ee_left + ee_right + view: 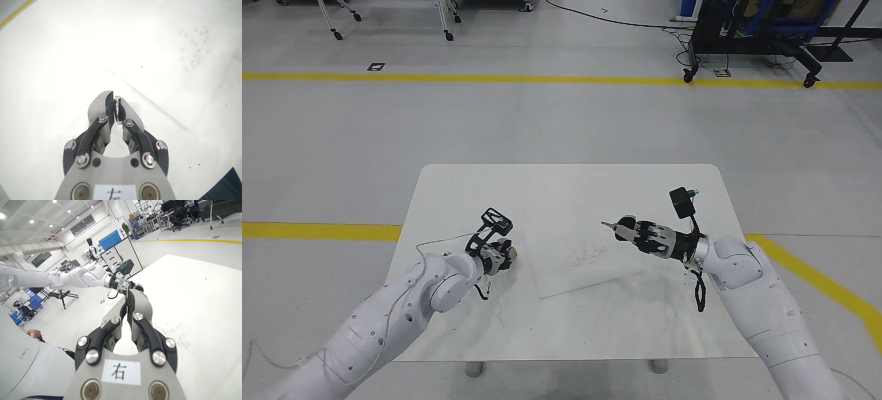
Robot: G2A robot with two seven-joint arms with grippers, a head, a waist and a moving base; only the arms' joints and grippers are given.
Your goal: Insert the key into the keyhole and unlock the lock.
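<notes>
My left gripper (114, 96) is shut on the lock (117, 111), a small piece with a silver curved part and a brass tip showing between the pads. From above it hovers over the table's left half (506, 256), a speck of brass (513, 257) at its tip. My right gripper (620, 229) is over the right half, pointing toward the left one, and a thin silver key (606, 225) sticks out of its tip. Its fingers (132, 302) are pressed together in the right wrist view, where the left gripper (139, 288) and the brass lock (146, 296) sit just beyond them.
The white table (562, 190) carries a thin clear sheet (592, 275) with faint marks (587, 255) between the two grippers. A grey drawer cabinet (121, 255) stands past the table's edge. A black cart (752, 40) is on the floor far behind.
</notes>
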